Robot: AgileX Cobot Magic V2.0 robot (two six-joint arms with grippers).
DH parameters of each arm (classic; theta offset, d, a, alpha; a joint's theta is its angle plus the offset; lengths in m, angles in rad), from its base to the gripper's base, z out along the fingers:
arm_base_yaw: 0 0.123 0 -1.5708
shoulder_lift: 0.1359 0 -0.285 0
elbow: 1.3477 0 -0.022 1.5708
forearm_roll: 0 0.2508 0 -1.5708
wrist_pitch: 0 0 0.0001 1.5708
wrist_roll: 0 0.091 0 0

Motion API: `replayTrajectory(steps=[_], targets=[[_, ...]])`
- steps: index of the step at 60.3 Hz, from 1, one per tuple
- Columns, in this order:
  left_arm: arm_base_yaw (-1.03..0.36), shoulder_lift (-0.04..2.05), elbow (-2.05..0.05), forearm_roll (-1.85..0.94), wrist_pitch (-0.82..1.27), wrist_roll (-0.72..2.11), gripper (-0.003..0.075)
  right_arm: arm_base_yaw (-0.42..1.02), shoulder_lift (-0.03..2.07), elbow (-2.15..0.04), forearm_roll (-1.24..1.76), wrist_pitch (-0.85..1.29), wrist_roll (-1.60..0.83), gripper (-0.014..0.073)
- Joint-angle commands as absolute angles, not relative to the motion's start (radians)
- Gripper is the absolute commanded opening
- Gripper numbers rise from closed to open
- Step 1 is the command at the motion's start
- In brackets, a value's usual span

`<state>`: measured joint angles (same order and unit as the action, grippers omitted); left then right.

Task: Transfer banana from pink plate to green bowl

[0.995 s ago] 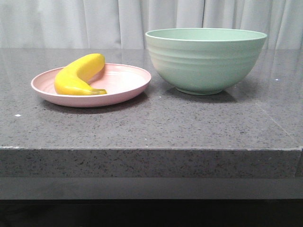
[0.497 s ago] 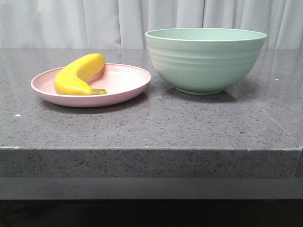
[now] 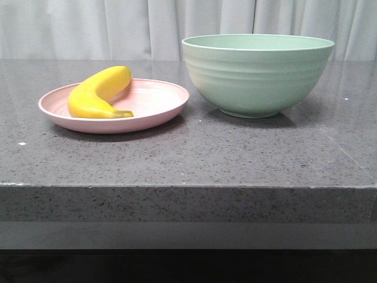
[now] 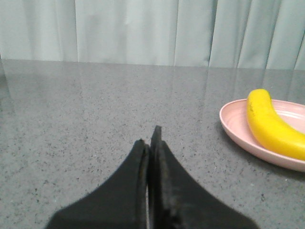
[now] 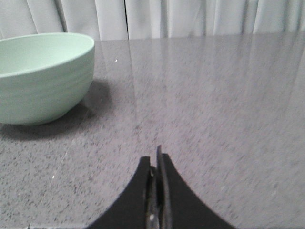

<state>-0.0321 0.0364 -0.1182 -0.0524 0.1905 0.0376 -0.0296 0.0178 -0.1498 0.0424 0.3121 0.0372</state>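
Nothing on the table has really moved since a sec ago; bowl and plate sit a hair to the right in the front view, which reads as camera jitter, not a push; so task hasn't begun. Left gripper (image 4: 151,143) is clenched, fingers pressed together w/ nothing between them, low over bare grey tabletop (image 4: 95,119), well apart from the pink plate (image 4: 233,126); right gripper (image 5: 156,164) likewise clenched and empty, w/ the green bowl (image 5: 38,76) off to one side, not touching. Neither arm shows in the front view. Outward from there: banana (image 3: 97,93) lies on its side in the plate's left half, stem tip toward the plate's middle, far end resting up on the rear rim; plate and bowl stand just beside each other, rims near but apart, bowl to the right; bowl's inside can't be seen from here. Judgement: left arm is the nearer one for the pick; its fingers need to part before closing on the fruit; smooth curved skin could slip or roll if grabbed off-centre.
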Motion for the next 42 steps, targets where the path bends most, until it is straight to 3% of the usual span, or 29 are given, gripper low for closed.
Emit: replayTrajectory(steps=[1, 18, 30, 35, 42], targets=[[-0.029, 0.135, -0.228, -0.061, 0.160, 0.036, -0.0020, -0.037, 0.104, -0.277, -0.028, 0.293, 0.037, -0.0068], [-0.029, 0.428, -0.472, -0.061, 0.161, 0.036, -0.0020, -0.037, 0.391, -0.516, -0.030, 0.338, 0.037, -0.0068], [-0.029, 0.487, -0.504, -0.061, 0.145, 0.036, 0.0000, -0.037, 0.432, -0.538, -0.030, 0.323, 0.037, -0.0064], [-0.029, 0.487, -0.504, -0.061, 0.138, 0.036, 0.0127, -0.037, 0.432, -0.538, -0.030, 0.323, 0.037, -0.0003], [-0.029, 0.487, -0.504, -0.063, 0.140, 0.036, 0.0465, -0.037, 0.432, -0.538, -0.030, 0.317, 0.037, 0.0220]])
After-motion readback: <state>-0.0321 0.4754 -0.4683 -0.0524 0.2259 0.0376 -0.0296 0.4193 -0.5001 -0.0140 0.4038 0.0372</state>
